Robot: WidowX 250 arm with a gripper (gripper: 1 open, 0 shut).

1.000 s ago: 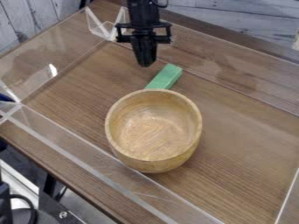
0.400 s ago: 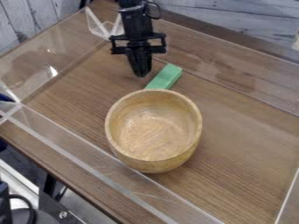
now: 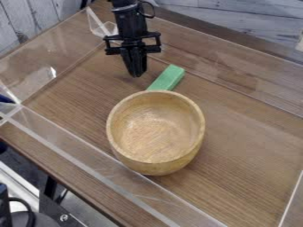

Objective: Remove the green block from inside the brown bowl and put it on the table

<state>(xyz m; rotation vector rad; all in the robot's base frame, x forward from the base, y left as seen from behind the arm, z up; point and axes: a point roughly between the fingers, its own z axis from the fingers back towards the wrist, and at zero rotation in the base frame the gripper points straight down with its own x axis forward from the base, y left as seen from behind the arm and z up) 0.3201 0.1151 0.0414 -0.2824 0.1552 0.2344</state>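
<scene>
The green block (image 3: 168, 78) lies flat on the table (image 3: 83, 97), just behind the brown bowl (image 3: 157, 130) and outside it. The bowl is a round light-tan wooden one and holds nothing. My gripper (image 3: 136, 71) hangs just left of the block, pointing steeply down with its tip close to the tabletop. Its black fingers are pressed together and hold nothing. A small gap separates it from the block.
Clear acrylic walls (image 3: 42, 66) border the tabletop on the left, front and back. Bare wood lies left of the bowl and to its right. The arm's black body rises out of the frame at the top.
The gripper has shifted slightly to the left, away from the green block. Block and bowl have stayed put.
</scene>
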